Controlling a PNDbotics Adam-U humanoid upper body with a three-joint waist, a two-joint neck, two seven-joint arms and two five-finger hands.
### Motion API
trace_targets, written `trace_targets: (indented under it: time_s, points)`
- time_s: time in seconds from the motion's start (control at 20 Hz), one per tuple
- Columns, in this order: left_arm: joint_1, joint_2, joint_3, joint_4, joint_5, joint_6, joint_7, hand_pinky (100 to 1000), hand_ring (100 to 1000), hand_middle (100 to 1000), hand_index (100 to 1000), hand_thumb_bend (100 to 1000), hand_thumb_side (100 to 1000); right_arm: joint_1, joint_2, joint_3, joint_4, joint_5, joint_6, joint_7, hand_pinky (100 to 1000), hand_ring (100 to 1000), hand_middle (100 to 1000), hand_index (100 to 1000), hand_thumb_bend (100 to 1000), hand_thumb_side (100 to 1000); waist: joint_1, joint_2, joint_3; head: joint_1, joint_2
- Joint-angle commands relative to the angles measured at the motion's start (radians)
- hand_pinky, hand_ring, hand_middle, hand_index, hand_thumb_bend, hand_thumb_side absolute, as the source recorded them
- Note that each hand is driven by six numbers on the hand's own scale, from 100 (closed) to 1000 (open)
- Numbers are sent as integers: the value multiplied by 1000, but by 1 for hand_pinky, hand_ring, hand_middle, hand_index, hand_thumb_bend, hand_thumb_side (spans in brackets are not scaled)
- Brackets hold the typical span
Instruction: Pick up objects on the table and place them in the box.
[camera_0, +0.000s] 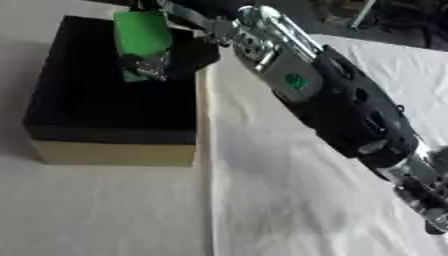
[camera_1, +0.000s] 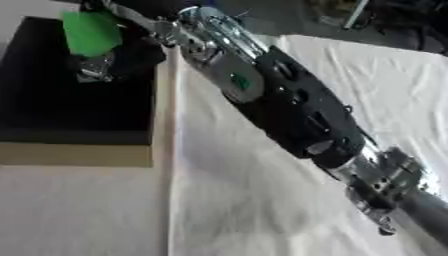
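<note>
A green cube (camera_0: 142, 32) hangs over the dark inside of the box (camera_0: 114, 152), near its far edge. The box has tan walls and stands at the left of the table. My right hand (camera_0: 185, 54) reaches in from the lower right, and its fingers (camera_0: 154, 67) are curled on the green object's lower end. The black and silver forearm (camera_0: 350, 110) crosses the table diagonally behind the hand. What lies on the box floor is lost in shadow. My left hand shows in neither view.
A white cloth (camera_0: 289, 200) covers the table to the right of and in front of the box. Dark clutter (camera_1: 376, 15) stands beyond the table's far edge at the upper right.
</note>
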Motion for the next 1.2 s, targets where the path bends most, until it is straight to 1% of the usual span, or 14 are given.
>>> trace_targets:
  time_s: [0.05,0.25,0.4,0.45,0.5,0.65,0.7,0.75,0.95,1.1,1.2]
  points:
    - [-10,7,0,-14,2,2,-4,632,709,721,779,452,994,-9,-9,-4,-4,31,-17,30,814,726,666,781,272,732,10,-18,-2,-6,-13]
    - [-12,4,-1,-14,4,5,-5,631,709,721,779,451,995,3,4,6,10,59,-25,35,819,737,680,795,286,751,11,-13,-4,-11,-17]
    - [-10,4,-1,-14,5,9,-6,631,709,721,779,451,996,5,9,5,14,62,-25,27,821,740,688,799,295,768,11,-11,-7,-7,-16]
    - [-10,4,0,-14,5,10,-6,631,709,721,779,451,996,4,8,2,13,60,-23,23,824,748,712,812,307,787,11,-10,-8,-5,-16]
    - [-10,4,0,-14,5,11,-7,631,709,721,779,451,996,4,8,0,13,58,-20,19,824,748,712,812,307,787,12,-10,-9,-5,-15]
    - [-9,3,0,-14,6,14,-7,631,710,722,779,450,996,2,5,-9,8,50,-6,7,839,785,773,877,376,888,14,-10,-12,-5,-14]
    - [-8,3,0,-14,7,15,-7,631,710,722,779,450,996,2,4,-11,5,50,-1,4,851,809,797,898,444,955,15,-10,-13,-5,-14]
    - [-8,2,0,-14,7,16,-8,631,710,722,779,449,996,0,1,-14,2,53,4,4,860,823,807,906,490,994,16,-11,-14,-5,-15]
    - [-8,3,0,-14,7,16,-9,631,710,721,779,449,995,0,-6,-23,-14,65,16,6,863,821,798,909,514,1000,19,-13,-19,-1,-14]
    - [-8,2,1,-14,7,16,-8,631,710,722,779,449,995,0,-10,-32,-33,60,23,5,858,811,787,900,501,1000,21,-16,-23,1,-11]
    - [-6,3,2,-14,6,16,-6,631,710,722,778,451,995,4,-17,-40,-62,43,26,-2,857,804,782,895,466,978,24,-19,-30,10,-9]
